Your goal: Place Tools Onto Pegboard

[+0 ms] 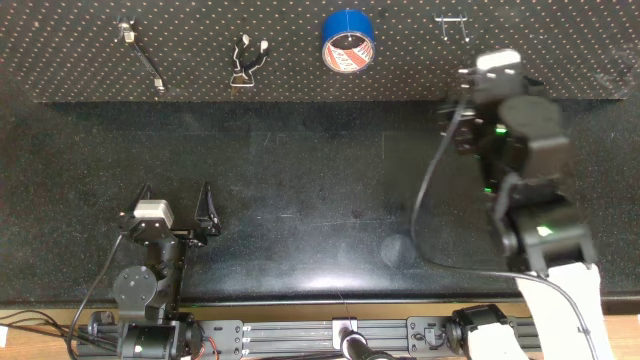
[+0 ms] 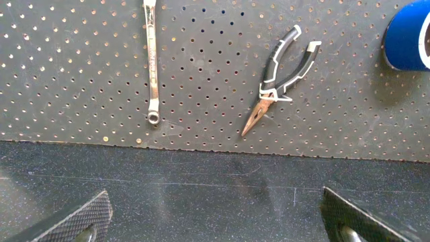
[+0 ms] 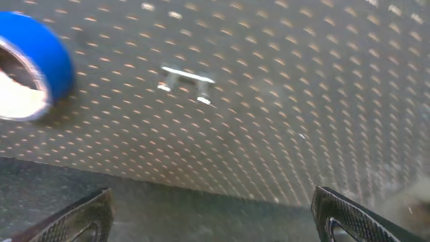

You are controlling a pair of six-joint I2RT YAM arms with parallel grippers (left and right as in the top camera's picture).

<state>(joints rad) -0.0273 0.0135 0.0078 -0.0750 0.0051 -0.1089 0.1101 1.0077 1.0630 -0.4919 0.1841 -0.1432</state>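
On the black pegboard [image 1: 560,40] hang a silver wrench [image 1: 141,55], black-handled pliers [image 1: 248,62] and a blue tape roll [image 1: 348,42]. An empty double metal hook [image 1: 452,25] sticks out to the right of the tape. My left gripper [image 1: 176,197] rests low near the table's front left, open and empty, facing the wrench [image 2: 153,64] and pliers [image 2: 281,72]. My right arm [image 1: 520,130] is raised at the right, close to the board. Its gripper [image 3: 211,228] is open and empty, facing the hook [image 3: 185,81], with the tape roll [image 3: 30,67] off to one side.
The black tabletop [image 1: 320,200] spreads between the arms and the board's lower edge. A black cable [image 1: 425,210] loops down from the right arm. The pegboard's right part [image 3: 322,101] holds only bare holes.
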